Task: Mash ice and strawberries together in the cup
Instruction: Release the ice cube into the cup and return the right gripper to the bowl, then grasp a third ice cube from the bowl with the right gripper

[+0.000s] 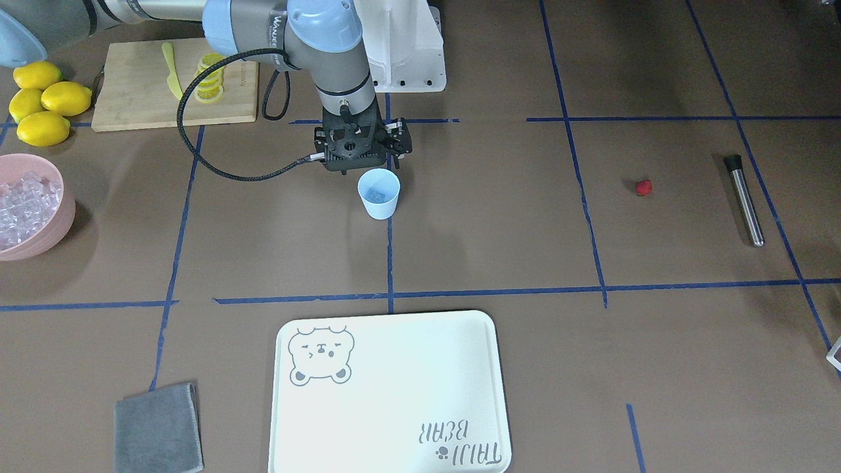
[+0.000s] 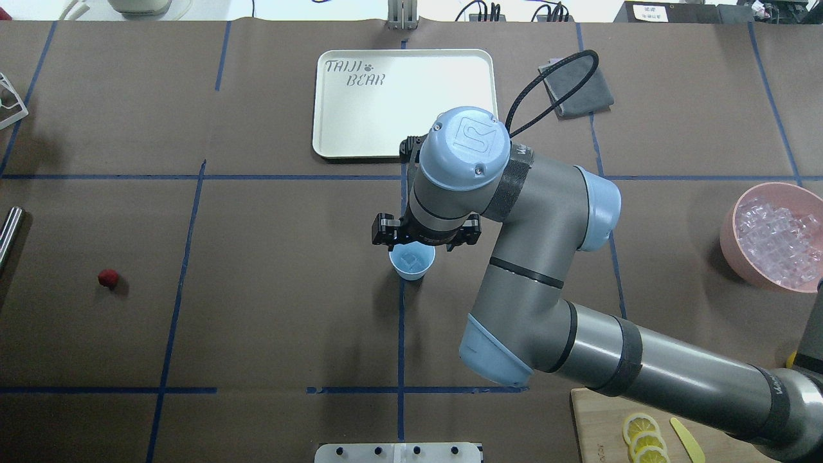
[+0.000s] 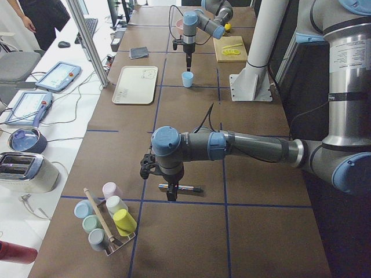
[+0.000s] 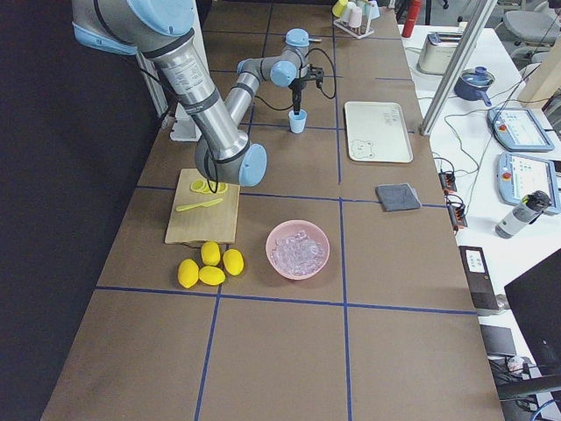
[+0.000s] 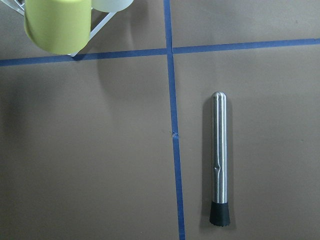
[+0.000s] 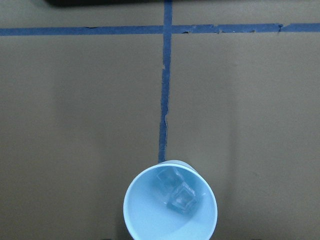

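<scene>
The pale blue cup stands near the table's middle on a blue tape line. In the right wrist view it holds two pieces of ice. My right gripper hangs just above and behind its rim, apparently open and holding nothing. More ice fills the pink bowl. The red strawberry lies alone on the table, far from the cup. My left gripper hovers over a steel muddler; it is open and holding nothing.
A white tray lies in front of the cup. A cutting board carries lemon slices and a yellow knife, with whole lemons beside it. A grey cloth sits by the tray. A rack of cups stands near the muddler.
</scene>
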Robot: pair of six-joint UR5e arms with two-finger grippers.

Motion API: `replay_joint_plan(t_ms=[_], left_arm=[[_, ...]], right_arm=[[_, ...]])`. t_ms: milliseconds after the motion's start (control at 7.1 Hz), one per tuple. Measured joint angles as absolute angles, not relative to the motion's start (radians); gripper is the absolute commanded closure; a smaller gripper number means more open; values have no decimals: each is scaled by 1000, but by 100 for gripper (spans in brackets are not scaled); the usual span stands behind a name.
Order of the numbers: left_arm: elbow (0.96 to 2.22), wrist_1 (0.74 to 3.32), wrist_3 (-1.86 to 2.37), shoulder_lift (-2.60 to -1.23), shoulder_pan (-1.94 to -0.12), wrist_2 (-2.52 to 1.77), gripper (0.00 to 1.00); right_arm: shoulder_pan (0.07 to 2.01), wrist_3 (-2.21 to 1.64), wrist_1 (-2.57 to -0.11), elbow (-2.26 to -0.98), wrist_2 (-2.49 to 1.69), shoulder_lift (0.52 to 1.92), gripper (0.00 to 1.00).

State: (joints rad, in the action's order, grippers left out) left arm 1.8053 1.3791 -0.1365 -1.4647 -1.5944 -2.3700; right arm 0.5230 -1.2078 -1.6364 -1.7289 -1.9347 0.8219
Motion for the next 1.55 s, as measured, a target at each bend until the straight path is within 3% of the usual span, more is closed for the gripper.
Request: replay_joint_plan(t_ms=[423, 986, 1268, 1550], left_arm=[[1805, 1379, -136, -1465, -1595, -2370, 0], [1806, 1379, -136, -1463, -1595, -2370, 0], [1807, 1379, -135, -1463, -1595, -2370, 0], [1808, 1379, -135, -1464, -1594, -2370, 0]], right_arm=[[666, -1169, -1648, -1835, -2008, 894, 0], [978, -747, -1640, -2127, -2195, 1350, 0], [1122, -440, -1636, -2149, -2214, 1546, 0], [1203, -296, -1633, -2115, -2227, 1638, 1]])
